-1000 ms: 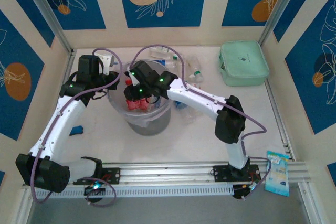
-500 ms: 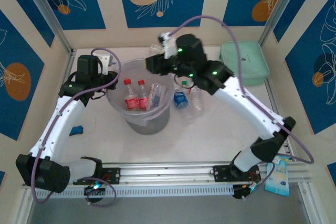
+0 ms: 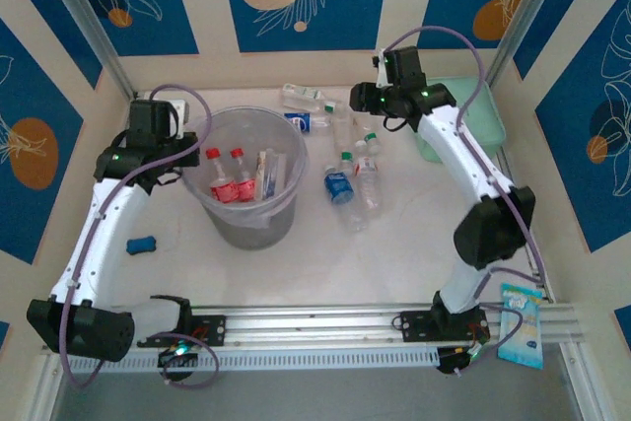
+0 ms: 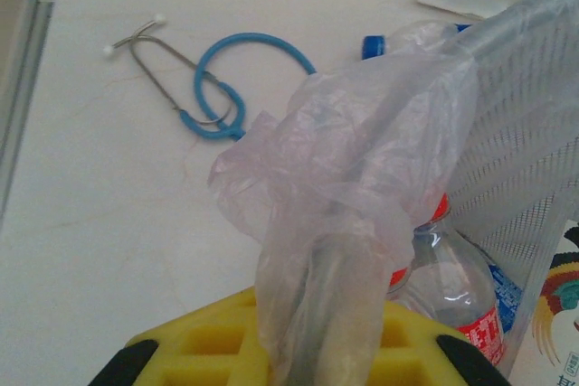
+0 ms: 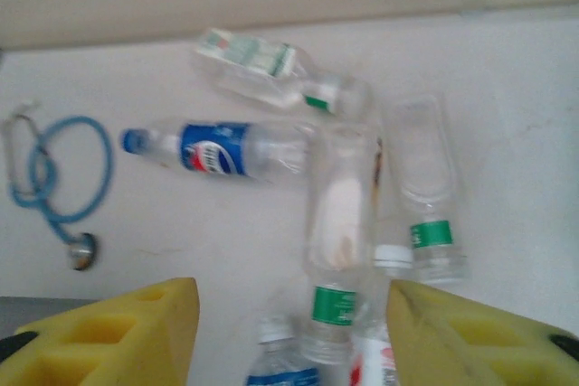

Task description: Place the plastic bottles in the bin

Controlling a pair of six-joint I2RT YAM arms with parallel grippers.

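Bin (image 3: 246, 209) sits left of centre on the counter (image 3: 345, 253), bottles (image 3: 229, 182) upright inside. We see loose bottles (image 3: 352, 170) lying right of it, and a stethoscope (image 4: 217, 88) behind it.

Two bottles (image 3: 225, 185) in the greyish-clear bin (image 3: 243, 230) are capped red; the stethoscope (image 4: 220, 108) is coloured blue, the box (image 3: 485, 115) mint-green

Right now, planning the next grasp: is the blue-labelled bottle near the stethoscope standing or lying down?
Lying on its side: the blue-labelled bottle rests flat on the table, its blue cap pointing toward the stethoscope.
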